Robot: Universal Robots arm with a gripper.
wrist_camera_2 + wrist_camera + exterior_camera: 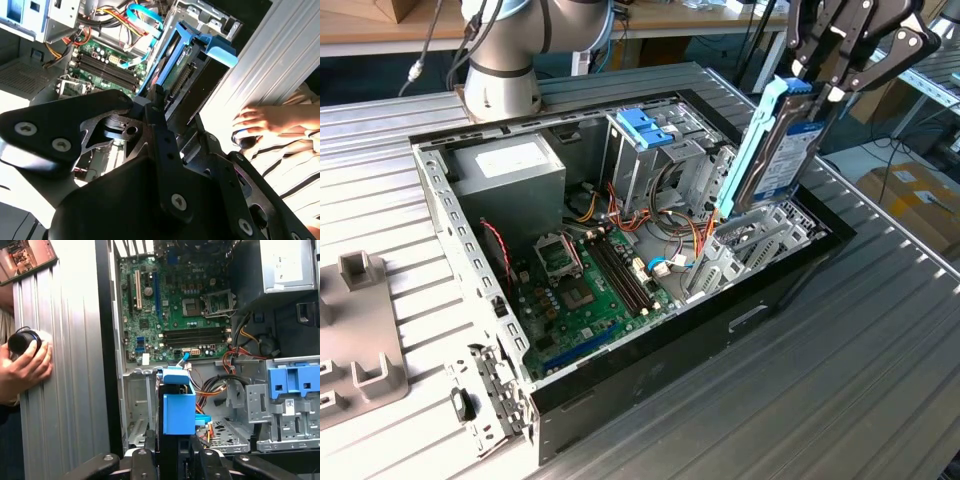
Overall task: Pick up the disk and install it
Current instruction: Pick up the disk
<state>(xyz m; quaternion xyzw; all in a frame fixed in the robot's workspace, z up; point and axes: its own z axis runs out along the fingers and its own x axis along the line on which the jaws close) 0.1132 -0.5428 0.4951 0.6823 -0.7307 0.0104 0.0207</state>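
Observation:
The disk (775, 150) stands on edge, tilted, with a light blue rail along its side. It hangs over the empty drive bay (760, 235) at the end of the open computer case (650, 345) on the exterior view's right. My gripper (817, 85) is shut on its upper end. In the second wrist view the black fingers (159, 107) clamp the disk (175, 70), whose far end reaches the bay's mouth. The first wrist view shows the disk's blue rail end (178, 412) just past my gripper (170, 452), beside the grey bay (139, 412).
Inside the case lie a green motherboard (585, 285), a grey power-supply box (510, 170), loose coloured cables and a metal cage with a blue latch (645, 125). A person's hand (27, 367) rests on a black knob (22, 340) beside the case. Grey fixtures (360, 330) sit at the exterior view's left.

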